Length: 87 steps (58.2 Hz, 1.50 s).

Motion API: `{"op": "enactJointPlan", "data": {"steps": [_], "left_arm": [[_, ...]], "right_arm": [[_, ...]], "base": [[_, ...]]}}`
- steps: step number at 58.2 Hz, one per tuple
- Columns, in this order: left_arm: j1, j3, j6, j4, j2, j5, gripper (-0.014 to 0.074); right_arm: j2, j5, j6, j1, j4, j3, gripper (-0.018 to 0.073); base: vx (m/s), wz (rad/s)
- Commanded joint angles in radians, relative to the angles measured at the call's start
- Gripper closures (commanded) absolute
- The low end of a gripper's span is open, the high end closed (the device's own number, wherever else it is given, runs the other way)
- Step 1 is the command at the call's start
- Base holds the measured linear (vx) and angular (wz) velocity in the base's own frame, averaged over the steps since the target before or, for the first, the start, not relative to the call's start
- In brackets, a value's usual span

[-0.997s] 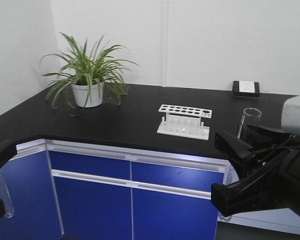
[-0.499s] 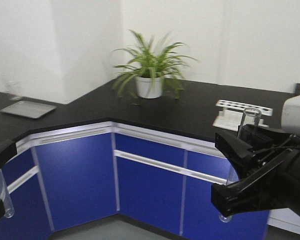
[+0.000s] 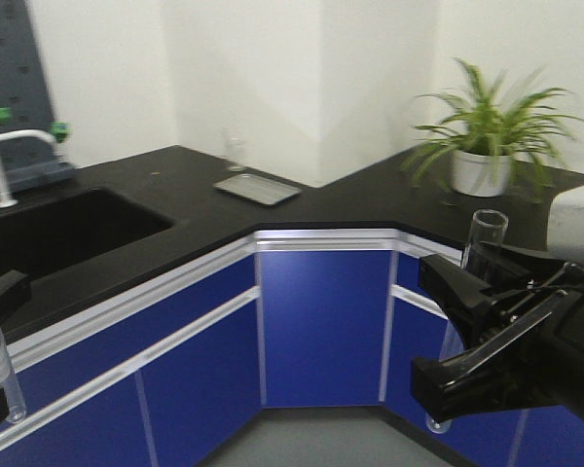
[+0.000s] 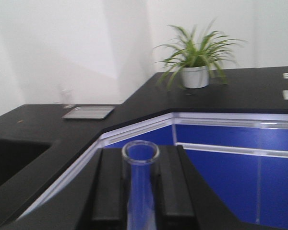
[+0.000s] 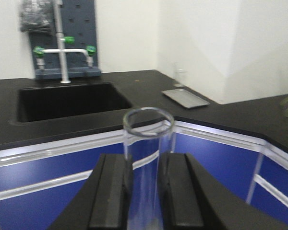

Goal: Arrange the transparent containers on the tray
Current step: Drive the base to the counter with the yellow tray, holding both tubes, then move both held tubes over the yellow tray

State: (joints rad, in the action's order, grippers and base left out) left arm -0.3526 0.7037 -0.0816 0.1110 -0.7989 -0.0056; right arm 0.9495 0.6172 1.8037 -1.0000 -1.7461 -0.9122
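Tray [image 3: 258, 189] in sight, flat and pale grey, on the black tabletop [image 3: 370, 199] by the inner wall corner, and it looks bare. Far left of the tray, above tabletop height, the left pincer [image 4: 140, 155] is clamped on the slim tube [image 4: 140, 191], a black finger on each side, rim up. Between that and the tray sits the sink [image 3: 68, 229], tap [image 3: 10, 146] behind it. Just behind the tray stands a small glass [image 3: 236, 151], blurred; touching the tray or not, I cannot tell. Right of the tray, the potted plant [image 3: 487, 136]. Further right, well apart from the tray, the right pincer [image 5: 145, 160] pinches the wider tube [image 5: 147, 187], upright too, rim above the fingers.

This reads as the carry: both tubes gripped, neither over the tray. To do it well, I'd say square the arms up to the tray before lowering anything, hold the tubes upright with a firm grip on that slick glass, and come in from the front so the small glass behind the tray is not clipped. One tube at a time looks safest. The slim one's rounded bottom probably won't let it stand, so lay it flat, well inside the tray rim, and part the fingers only once the glass is resting.
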Motion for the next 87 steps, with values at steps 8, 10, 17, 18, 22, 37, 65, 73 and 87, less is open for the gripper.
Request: {"op": "enactJointPlan", "data": {"steps": [8, 10, 17, 18, 22, 37, 65, 73, 87], "left_arm": [[-0.006, 0.034, -0.001, -0.008, 0.007, -0.084, 0.0514], [-0.006, 0.034, -0.001, -0.008, 0.007, -0.084, 0.0514], [-0.006, 0.034, -0.001, -0.008, 0.007, -0.084, 0.0514], [-0.006, 0.034, -0.001, -0.008, 0.007, -0.084, 0.0514], [-0.006, 0.034, -0.001, -0.008, 0.007, -0.084, 0.0514], [-0.006, 0.034, -0.001, -0.008, 0.007, -0.084, 0.0514], [-0.006, 0.034, -0.001, -0.008, 0.007, -0.084, 0.0514], [-0.006, 0.034, -0.001, -0.008, 0.007, -0.084, 0.0514], [-0.006, 0.034, -0.001, -0.008, 0.007, -0.084, 0.0514]], "right_arm": [[-0.010, -0.023, 0.012, 0.004, -0.025, -0.037, 0.0389], [-0.011, -0.023, 0.012, 0.004, -0.025, -0.037, 0.0389], [-0.011, -0.023, 0.012, 0.004, -0.025, -0.037, 0.0389], [-0.011, -0.023, 0.012, 0.004, -0.025, -0.037, 0.0389], [-0.011, -0.023, 0.012, 0.004, -0.025, -0.037, 0.0389], [-0.011, -0.023, 0.012, 0.004, -0.025, -0.037, 0.0389], [-0.011, -0.023, 0.012, 0.004, -0.025, -0.037, 0.0389], [-0.011, -0.023, 0.012, 0.004, -0.025, -0.037, 0.0389], [-0.011, -0.023, 0.012, 0.004, -0.025, -0.037, 0.0389]], "base": [[-0.06, 0.58], [-0.03, 0.56], [-0.01, 0.56], [0.01, 0.55], [0.03, 0.54], [0.07, 0.50], [0.11, 0.45], [0.15, 0.53], [0.17, 0.47]]}}
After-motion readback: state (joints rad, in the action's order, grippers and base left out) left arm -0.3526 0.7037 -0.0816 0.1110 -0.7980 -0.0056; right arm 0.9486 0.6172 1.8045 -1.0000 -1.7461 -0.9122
